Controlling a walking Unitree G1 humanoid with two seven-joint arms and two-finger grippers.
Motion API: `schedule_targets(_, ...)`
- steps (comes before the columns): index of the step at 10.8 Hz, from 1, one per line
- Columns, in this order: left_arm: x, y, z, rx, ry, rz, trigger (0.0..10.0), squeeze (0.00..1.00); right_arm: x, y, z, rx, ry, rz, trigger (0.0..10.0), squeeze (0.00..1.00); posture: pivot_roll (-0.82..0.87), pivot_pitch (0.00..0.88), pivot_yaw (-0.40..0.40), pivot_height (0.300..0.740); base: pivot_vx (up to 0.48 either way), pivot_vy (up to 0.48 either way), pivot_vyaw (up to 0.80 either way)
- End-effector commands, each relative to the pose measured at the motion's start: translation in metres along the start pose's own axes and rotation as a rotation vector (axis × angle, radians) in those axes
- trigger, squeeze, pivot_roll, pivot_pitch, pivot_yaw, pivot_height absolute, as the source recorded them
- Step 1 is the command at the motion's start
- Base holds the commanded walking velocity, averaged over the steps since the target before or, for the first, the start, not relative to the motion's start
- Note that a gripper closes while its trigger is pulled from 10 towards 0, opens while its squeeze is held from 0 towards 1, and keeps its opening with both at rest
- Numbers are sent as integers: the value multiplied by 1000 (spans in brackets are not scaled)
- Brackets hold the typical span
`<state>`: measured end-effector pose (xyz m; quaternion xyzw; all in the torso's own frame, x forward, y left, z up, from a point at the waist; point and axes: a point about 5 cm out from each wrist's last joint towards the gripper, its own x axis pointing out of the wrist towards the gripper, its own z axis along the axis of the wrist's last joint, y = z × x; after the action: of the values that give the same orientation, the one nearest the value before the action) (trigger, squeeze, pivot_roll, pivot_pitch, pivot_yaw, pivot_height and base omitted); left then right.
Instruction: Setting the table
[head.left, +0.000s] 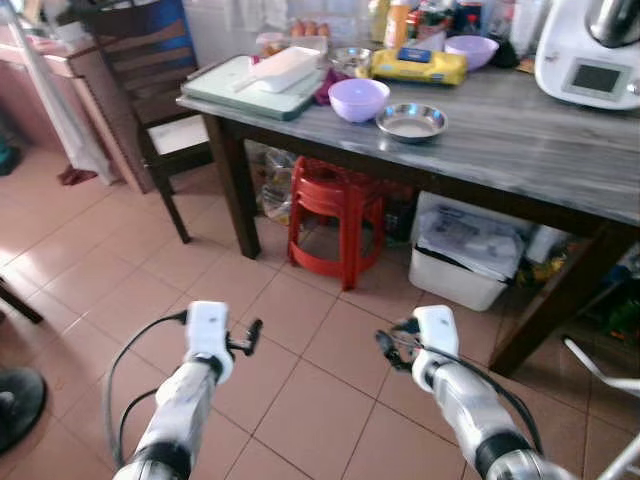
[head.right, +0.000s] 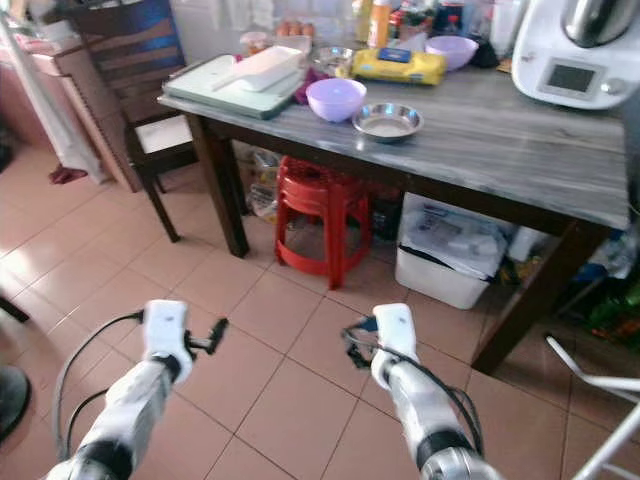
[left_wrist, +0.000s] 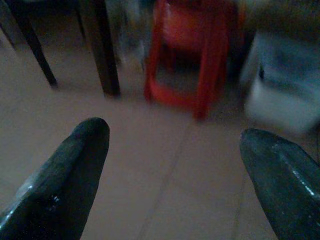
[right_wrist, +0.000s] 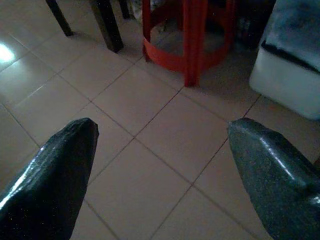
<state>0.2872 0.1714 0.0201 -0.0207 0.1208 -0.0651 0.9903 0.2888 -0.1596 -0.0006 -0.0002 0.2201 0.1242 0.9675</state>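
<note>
Steel plate (head.left: 411, 122) sits flat on the grey table (head.left: 520, 140), next to a purple bowl (head.left: 358, 98). No words readable. Left gripper (left_wrist: 172, 165) & right gripper (right_wrist: 165, 165) hang over the floor, both wide open, holding nothing.

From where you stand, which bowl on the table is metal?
The shallow silver bowl near the table's front edge; the two other bowls are purple plastic.

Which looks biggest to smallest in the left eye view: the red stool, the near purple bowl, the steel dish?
1. red stool, clearly largest.
2. near purple bowl and steel dish look about alike; I won't rank them.
</note>
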Motion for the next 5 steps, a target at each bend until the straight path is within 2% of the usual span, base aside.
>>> schedule_targets(1, -4, 1, 14, 6, -122, 34, 10000, 0, -3, 3, -3, -23, -17, 23, 10000, 0, -48, 45, 44, 740, 0, 0, 0)
schedule_targets(3, -22, 0, 10, 25, -172, 46, 10000, 0, -16, 9, 0, -35, -148, 18, 10000, 0, -62, 63, 61, 740, 0, 0, 0)
schedule_targets(4, -29, 0, -1, -39, -121, 97, 10000, 0, -22, 8, 4, -41, -215, -15, 10000, 0, -58, 77, 58, 740, 0, 0, 0)
schedule_targets(5, -36, -10, -6, -17, -98, 73, 10000, 0, -28, 3, 4, -26, -223, -33, 10000, 0, -44, 84, 48, 740, 0, 0, 0)
